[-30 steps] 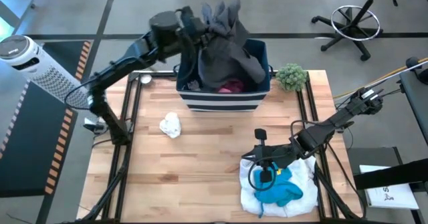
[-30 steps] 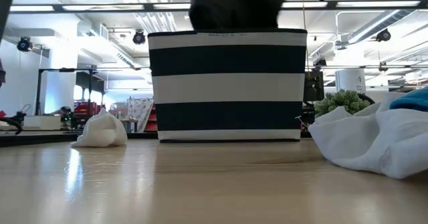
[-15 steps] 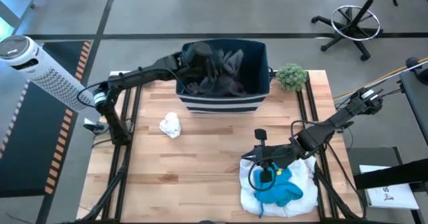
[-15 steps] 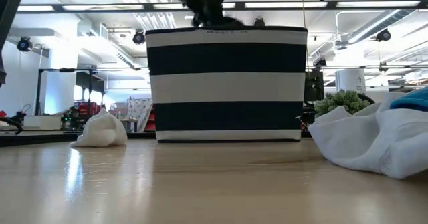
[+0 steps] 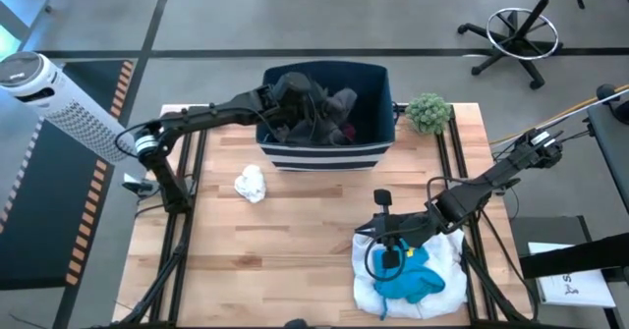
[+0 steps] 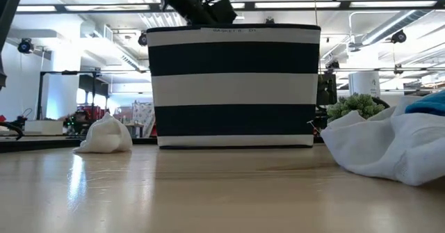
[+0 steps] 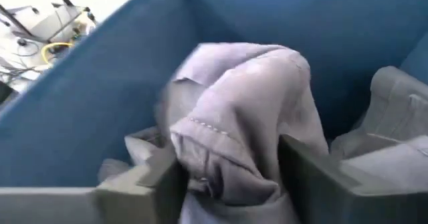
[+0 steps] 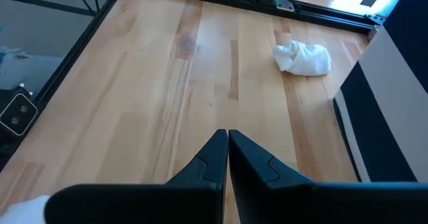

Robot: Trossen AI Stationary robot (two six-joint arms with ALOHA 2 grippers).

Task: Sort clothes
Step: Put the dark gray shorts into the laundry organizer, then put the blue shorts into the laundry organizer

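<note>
A dark grey garment (image 5: 313,111) lies bunched in the navy bin with white stripes (image 5: 324,154) at the table's far edge. My left gripper (image 7: 234,177) reaches down into the bin, open, with a fold of that garment between its fingers. Something maroon (image 5: 344,131) shows beside the garment. A small white piece (image 5: 252,184) rests on the wood left of centre. A bright blue garment (image 5: 408,275) lies on a large white one (image 5: 371,292) at the front right. My right gripper (image 8: 227,136) hovers shut over the wood beside that pile. My left gripper stands open with a bunched fold of the dark grey garment (image 7: 241,117) filling the gap between its fingers (image 7: 164,177). The fingers slant down into the bin from the table's left side. The garment lies in the bin, slack.
A small green fuzzy plant (image 5: 428,111) stands right of the bin. Black rails (image 5: 187,172) run along the table's left and right sides. A white perforated cylinder (image 5: 49,93) stands off the table's left. Bare wood (image 5: 305,231) lies between the bin and the front pile.
My left gripper has come down from high above the bin into it, carrying the dark grey garment. The garment hung tall over the bin's rim before and now lies bunched inside.
</note>
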